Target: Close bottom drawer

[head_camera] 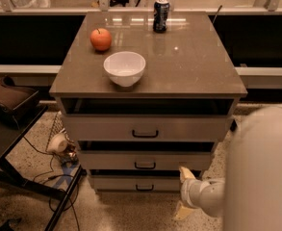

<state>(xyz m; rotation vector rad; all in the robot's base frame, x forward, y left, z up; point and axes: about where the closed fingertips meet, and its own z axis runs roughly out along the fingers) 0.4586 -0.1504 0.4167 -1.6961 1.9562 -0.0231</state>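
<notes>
The bottom drawer [126, 183] is the lowest pale front of the cabinet, with a small black bar handle [144, 187] at its centre. A thin dark gap shows above its front. My gripper [183, 192] is low at the drawer's right end, open. One yellowish finger [185, 173] lies against the drawer's upper right corner. The other finger [181, 211] points down towards the floor. Whether either finger presses on the front I cannot tell.
On the cabinet top [188, 66] stand a white bowl [124, 68], an apple [101, 39] and a dark soda can [161, 8]. A black stand [10, 129], cables and a small white object [58, 142] crowd the floor at left. My white body [261, 172] fills the lower right.
</notes>
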